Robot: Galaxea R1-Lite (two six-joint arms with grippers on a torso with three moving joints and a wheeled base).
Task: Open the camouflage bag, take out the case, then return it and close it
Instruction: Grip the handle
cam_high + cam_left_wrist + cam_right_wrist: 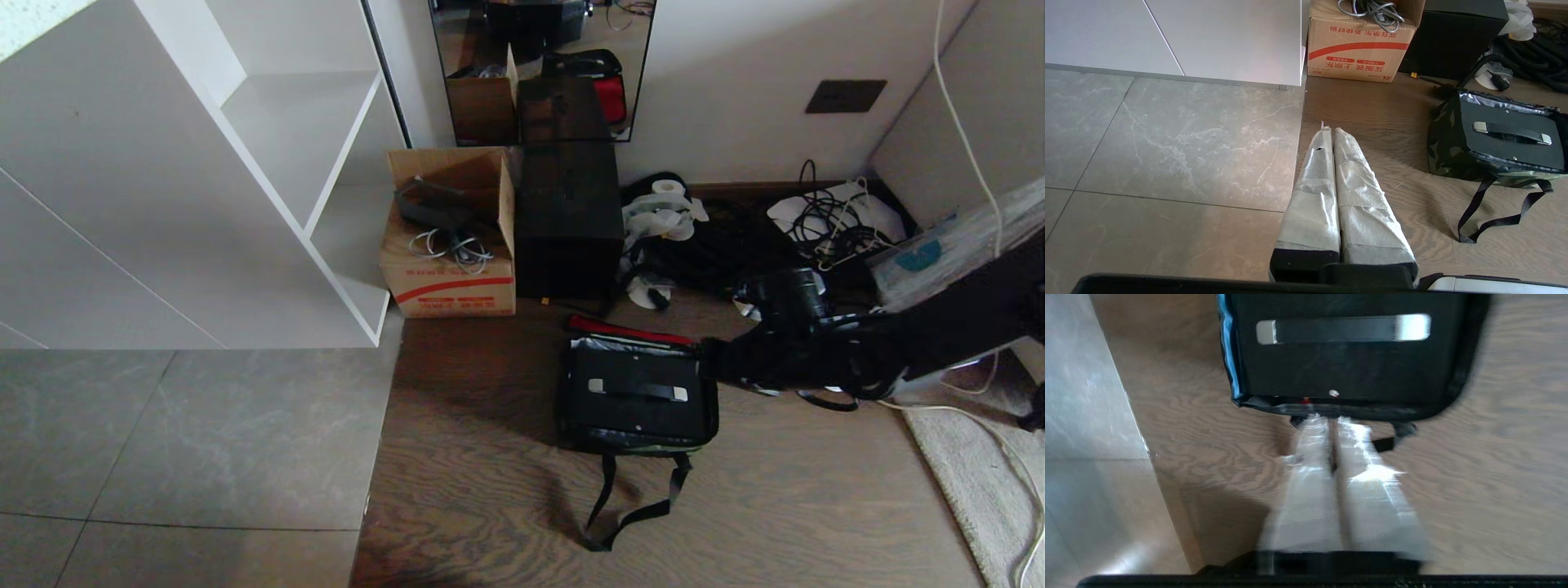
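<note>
The camouflage bag (637,445) sits open on the wooden floor, its lid with red lining (629,331) folded back. The black case (637,412) lies inside it, with its handle (638,390) on silver fittings facing up. My right arm reaches in from the right, and my right gripper (714,361) is at the bag's right edge. In the right wrist view my right gripper (1331,418) is shut and empty, hovering by the rim of the bag (1457,375) near the case (1343,367). My left gripper (1329,130) is parked, shut and empty, left of the bag (1447,143).
A cardboard box (449,245) of cables and a tall black box (569,220) stand behind the bag. A white shelf unit (245,163) is at the left. Cables and clutter (833,212) lie at the back right, a rug (971,482) at the right. The bag's strap (637,510) trails forward.
</note>
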